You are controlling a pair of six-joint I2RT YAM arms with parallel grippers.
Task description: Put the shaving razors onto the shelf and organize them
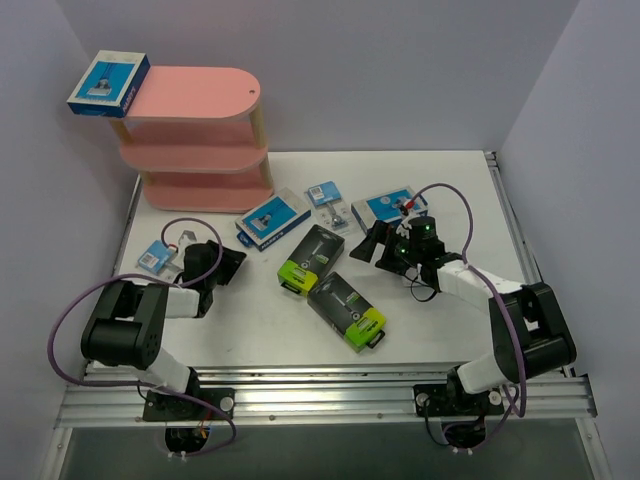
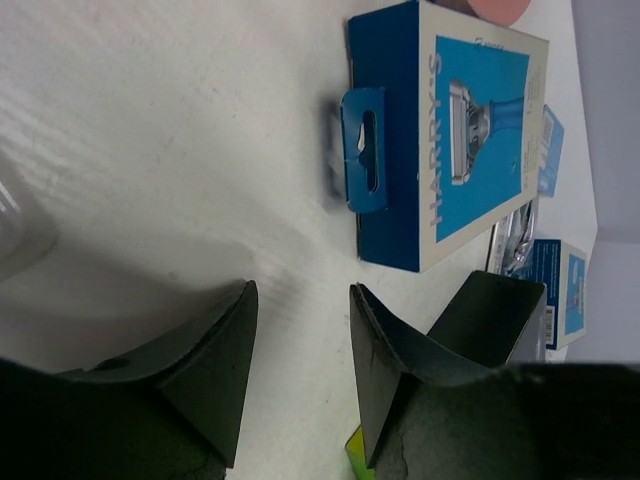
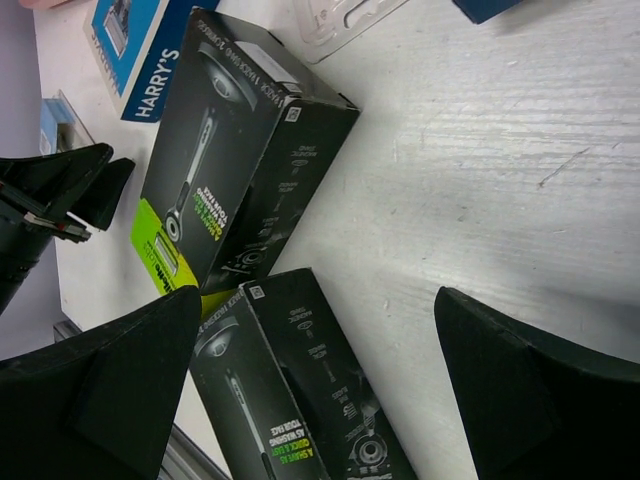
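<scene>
While one razor box (image 1: 108, 83) lies atop the shelf (image 1: 200, 95), the others lie on the table (image 1: 260, 325). My left gripper (image 2: 300, 290), part open and empty, faces a blue box (image 2: 470, 130); my right gripper (image 3: 318, 295) gapes empty above the black boxes (image 3: 240, 140). Likely next: advance, straddle the blue box, close.

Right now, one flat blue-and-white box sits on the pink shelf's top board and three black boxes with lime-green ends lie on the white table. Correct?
Two black boxes with lime-green ends lie on the white table, not three, per the top external view. The flat blue-and-white box does sit on the top board of the pink shelf.
</scene>
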